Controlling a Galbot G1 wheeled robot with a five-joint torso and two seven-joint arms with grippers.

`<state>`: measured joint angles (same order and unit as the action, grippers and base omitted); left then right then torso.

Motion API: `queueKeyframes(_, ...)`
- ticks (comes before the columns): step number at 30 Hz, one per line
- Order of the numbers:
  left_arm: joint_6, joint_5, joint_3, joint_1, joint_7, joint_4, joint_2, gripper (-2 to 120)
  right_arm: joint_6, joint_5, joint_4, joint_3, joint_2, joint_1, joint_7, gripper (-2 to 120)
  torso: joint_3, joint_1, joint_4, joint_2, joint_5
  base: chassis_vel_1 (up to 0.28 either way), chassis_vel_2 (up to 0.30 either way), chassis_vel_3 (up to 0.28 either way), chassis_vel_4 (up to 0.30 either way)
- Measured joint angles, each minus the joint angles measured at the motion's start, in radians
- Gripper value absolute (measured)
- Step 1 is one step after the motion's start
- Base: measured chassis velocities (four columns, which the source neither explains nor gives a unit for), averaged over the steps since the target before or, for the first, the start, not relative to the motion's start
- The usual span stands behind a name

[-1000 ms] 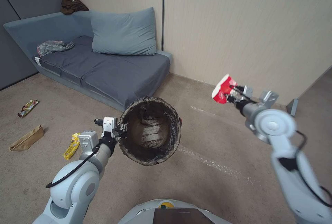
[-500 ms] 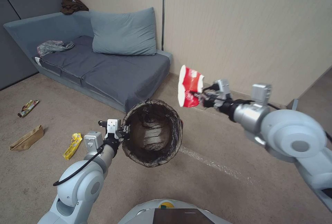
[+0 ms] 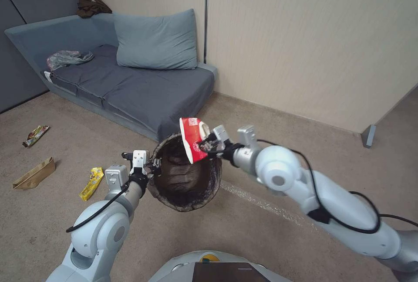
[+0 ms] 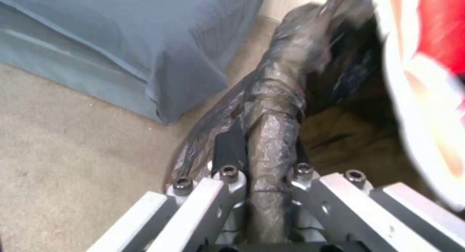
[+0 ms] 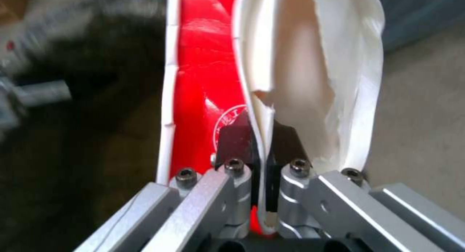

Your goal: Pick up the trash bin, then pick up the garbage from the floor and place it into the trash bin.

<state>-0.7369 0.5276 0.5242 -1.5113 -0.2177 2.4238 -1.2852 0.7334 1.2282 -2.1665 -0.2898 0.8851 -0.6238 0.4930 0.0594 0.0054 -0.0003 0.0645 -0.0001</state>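
Observation:
My left gripper (image 3: 153, 166) is shut on the rim of the trash bin (image 3: 174, 188), holding it off the floor and tilted so its dark bag-lined mouth faces me. In the left wrist view the gripper (image 4: 264, 165) pinches the bag-covered rim of the trash bin (image 4: 281, 96). My right gripper (image 3: 208, 144) is shut on a crumpled red-and-white paper cup, which hangs over the bin's mouth at its far right rim. The right wrist view shows the gripper (image 5: 261, 143) clamping the cup (image 5: 213, 74) by its torn white edge. More garbage lies on the floor at left: a yellow wrapper (image 3: 91, 182), a tan paper bag (image 3: 34, 173), a red-brown wrapper (image 3: 35, 135).
A blue-grey sofa (image 3: 130, 86) with a cushion (image 3: 156, 40) stands behind the bin against the beige wall. A plastic bag (image 3: 65, 59) lies on its seat. Beige carpet stretches to the right, with a pale streak (image 3: 270, 207) across it.
My right arm has swung left, carrying the red-and-white paper cup from far right to just over the bin's mouth. The left arm and the bin have shifted only a little.

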Motion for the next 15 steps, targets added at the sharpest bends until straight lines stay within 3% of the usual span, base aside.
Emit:
queueKeyframes(12,0.0,0.002,-0.002,0.009,0.002,-0.003,-0.009,6,0.001,-0.06,0.083,-0.088,0.048,0.003,0.007,3,0.0,0.0,0.0,0.0,0.0,0.0,0.0,0.0,0.0)
queueKeyframes(15,0.001,0.003,-0.002,0.012,0.003,-0.005,-0.01,6,0.003,-0.059,0.08,-0.083,0.043,-0.004,0.016,14,0.0,0.0,-0.0002,0.0,0.0001,0.0,0.0,0.0,0.0)
